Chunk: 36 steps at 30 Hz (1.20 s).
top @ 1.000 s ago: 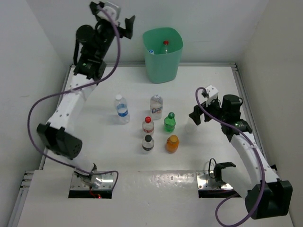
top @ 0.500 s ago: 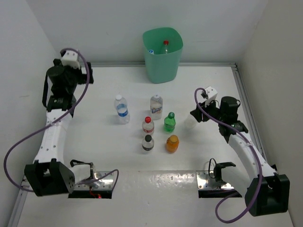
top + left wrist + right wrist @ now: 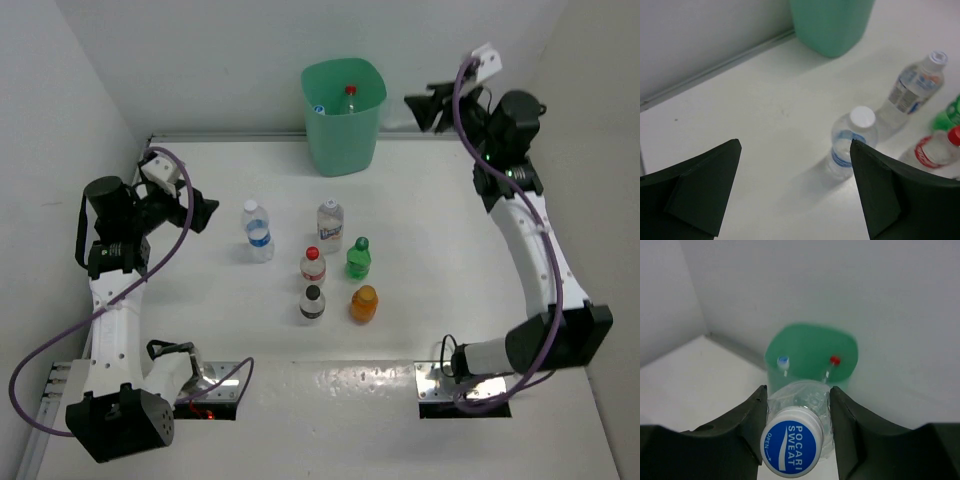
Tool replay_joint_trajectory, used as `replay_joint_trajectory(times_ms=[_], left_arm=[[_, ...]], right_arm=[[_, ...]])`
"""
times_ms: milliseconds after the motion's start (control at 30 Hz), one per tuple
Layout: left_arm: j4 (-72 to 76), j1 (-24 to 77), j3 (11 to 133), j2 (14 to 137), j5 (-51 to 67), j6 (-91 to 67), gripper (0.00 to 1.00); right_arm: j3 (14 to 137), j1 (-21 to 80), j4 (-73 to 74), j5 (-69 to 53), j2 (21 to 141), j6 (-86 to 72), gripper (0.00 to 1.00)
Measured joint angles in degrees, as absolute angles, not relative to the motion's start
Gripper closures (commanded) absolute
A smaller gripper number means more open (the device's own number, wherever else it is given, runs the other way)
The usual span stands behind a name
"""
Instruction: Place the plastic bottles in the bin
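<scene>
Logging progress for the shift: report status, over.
Right gripper shut on Pocari Sweat bottle, raised near bin. Left gripper open, empty. Six bottles stand on table. Nothing blocking bin.

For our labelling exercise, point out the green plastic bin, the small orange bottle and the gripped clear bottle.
Green plastic bin [image 3: 342, 140]: top view, front wall.
Small orange bottle [image 3: 363, 307]: top view, body.
Gripped clear bottle [image 3: 790, 447]: right wrist view, blue cap.

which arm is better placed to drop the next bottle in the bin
Right. The right tool is shut on a clear bottle, held high beside the bin. The left tool is open and empty, low over the table.
</scene>
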<state>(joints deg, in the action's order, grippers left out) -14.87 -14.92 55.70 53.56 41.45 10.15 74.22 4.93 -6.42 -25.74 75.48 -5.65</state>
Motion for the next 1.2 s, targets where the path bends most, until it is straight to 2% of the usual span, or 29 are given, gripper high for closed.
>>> replay_joint_trajectory(times_ms=[367, 567, 600, 633, 667, 700, 733, 833, 1067, 1200], left_arm=[[-22.1, -11.2, 53.1, 53.7, 45.6, 18.0, 0.03], [-22.7, -8.9, 53.0, 55.3, 45.2, 19.2, 0.01], [-22.7, -8.5, 53.0, 55.6, 45.0, 19.3, 0.01], [-22.8, -8.0, 53.0, 55.9, 44.7, 19.3, 0.01], [-22.9, -7.5, 53.0, 56.1, 44.5, 19.4, 0.01], [-23.0, -6.9, 53.0, 56.2, 44.1, 19.5, 0.00], [-23.0, -6.6, 53.0, 56.2, 44.0, 19.5, 0.00], [-22.9, -4.9, 53.0, 56.2, 43.0, 19.5, 0.00], [-16.6, 0.9, 49.9, 58.0, 38.9, 18.8, 0.00], [-11.4, 4.1, 47.4, 61.5, 36.1, 18.0, 0.00]], right_arm=[[111.5, 9.8, -15.4, -20.8, 107.1, -13.7, 1.00], [118.8, 12.7, -14.9, -18.4, 120.5, -14.2, 1.00], [118.9, 13.0, -14.8, -18.1, 121.9, -14.2, 0.97], [119.0, 13.3, -14.8, -17.9, 123.1, -14.1, 0.81], [119.0, 13.6, -14.8, -17.7, 124.1, -13.9, 0.70], [119.0, 13.8, -14.8, -17.5, 124.9, -13.8, 0.45], [119.0, 14.1, -14.8, -17.0, 125.8, -13.7, 0.33], [119.0, 14.8, -14.9, -16.1, 127.0, -13.1, 0.15], [118.8, 15.7, -14.2, -14.5, 126.1, -12.9, 0.11], [112.8, 14.7, -12.4, -15.7, 118.6, -13.4, 0.10]])
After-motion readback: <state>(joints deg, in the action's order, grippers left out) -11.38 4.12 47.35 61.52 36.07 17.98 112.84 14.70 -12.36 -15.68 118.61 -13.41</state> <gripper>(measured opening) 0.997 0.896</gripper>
